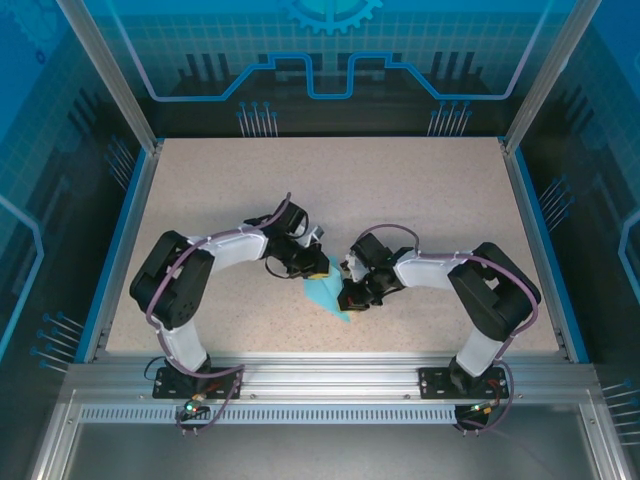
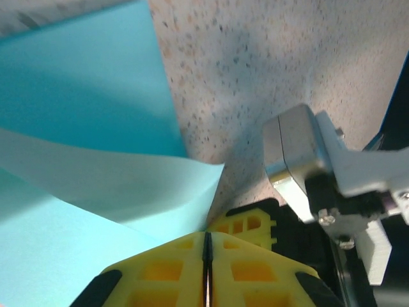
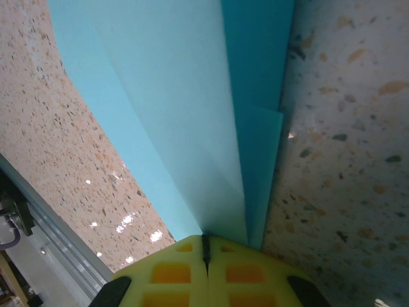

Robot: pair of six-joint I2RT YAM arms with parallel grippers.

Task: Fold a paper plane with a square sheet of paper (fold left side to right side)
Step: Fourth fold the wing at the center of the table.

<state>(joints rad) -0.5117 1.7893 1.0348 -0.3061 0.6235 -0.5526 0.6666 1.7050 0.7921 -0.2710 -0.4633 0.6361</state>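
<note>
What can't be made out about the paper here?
Top view: the paper outline and creases, too small, partly covered by the left gripper and right gripper.
Left wrist: paper extent, cut by the left and bottom edges.
Right wrist: paper's far end, cut by the top edge.

From above and behind the arm bases [image 1: 190,378] we look steeply down on the whole worktop [image 1: 400,190]. Each wrist camera rides very close over its own yellow jaws, facing along them. All views share the light-blue paper [image 1: 325,297] mid-worktop.
</note>
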